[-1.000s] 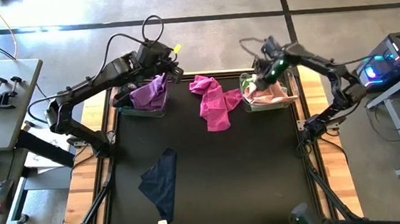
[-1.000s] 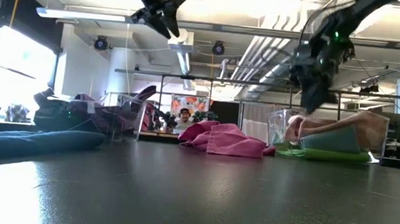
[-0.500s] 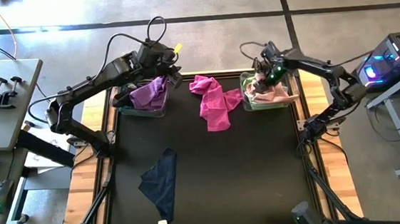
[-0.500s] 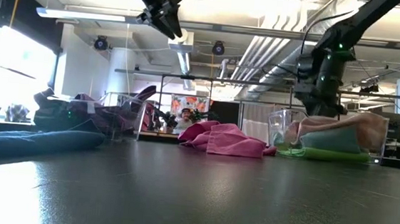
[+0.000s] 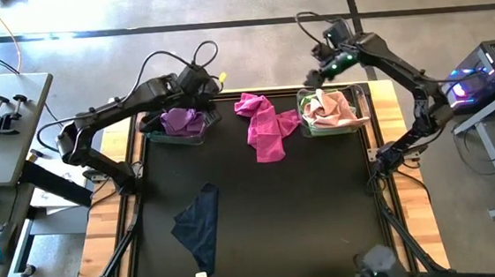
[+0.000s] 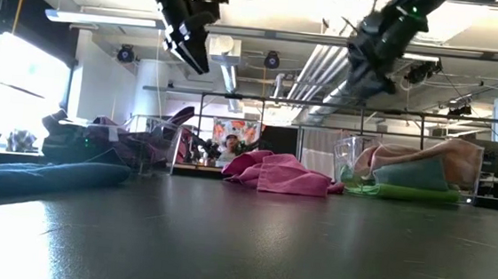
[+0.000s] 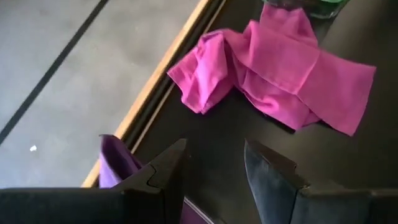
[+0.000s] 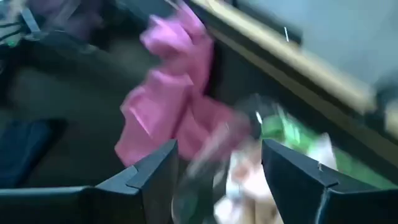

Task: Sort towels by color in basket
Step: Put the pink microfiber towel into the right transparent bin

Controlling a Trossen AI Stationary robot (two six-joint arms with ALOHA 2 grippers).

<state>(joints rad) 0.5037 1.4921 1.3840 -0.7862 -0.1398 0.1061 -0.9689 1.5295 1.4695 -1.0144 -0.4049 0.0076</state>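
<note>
Both claws hang empty with fingers apart: left claw (image 5: 211, 90) above the purple towel's (image 5: 181, 121) bin, right claw (image 5: 323, 64) above the pale pink towel (image 5: 332, 107); magenta towel (image 5: 263, 125) lies between on the counter (image 5: 289, 215)

Two clear baskets (image 5: 173, 137) (image 5: 358, 121) are counted on the table (image 5: 289, 215), with one magenta towel (image 5: 262, 127), one navy towel (image 5: 198, 226), one purple towel (image 5: 180, 120) and one pale pink towel (image 5: 329, 108)
</note>
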